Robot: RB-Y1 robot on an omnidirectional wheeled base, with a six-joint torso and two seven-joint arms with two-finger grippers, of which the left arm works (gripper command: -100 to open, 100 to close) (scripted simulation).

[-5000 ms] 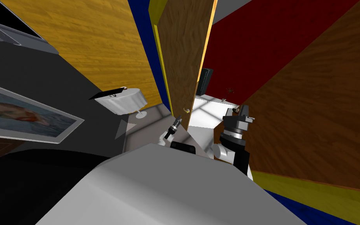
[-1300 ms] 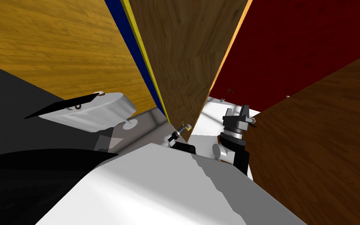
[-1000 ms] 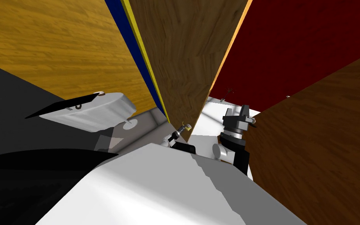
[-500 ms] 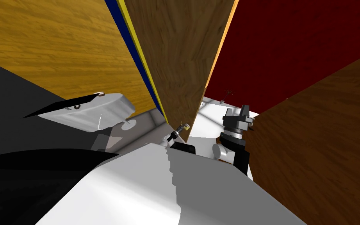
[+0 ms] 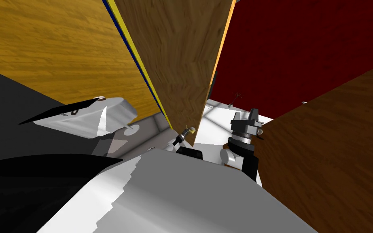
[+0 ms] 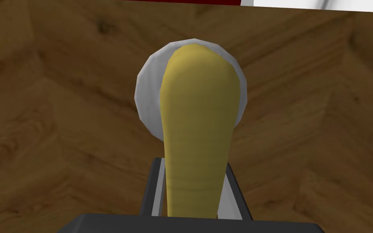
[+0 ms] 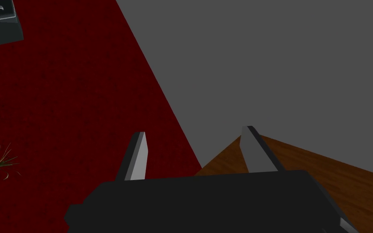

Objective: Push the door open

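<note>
Between the 2 fingers of the left gripper point(image 6: 193, 165), the yellow lever handle point(image 6: 200, 117) is pinched, its stem running straight ahead of the gripper to a white round rose point(image 6: 147, 95) on the brown wooden door point(image 6: 60, 121). A slip is judged the main risk: the rounded lever appears to be held near its free end, so a push made off the door's swing arc could let it slide out or load the wrist sideways. The left forearm is stretched low and forward to the door's free edge. The right gripper point(image 7: 193, 142) is held raised, well to the right of the left one, with fingers spread and nothing between them.
</note>
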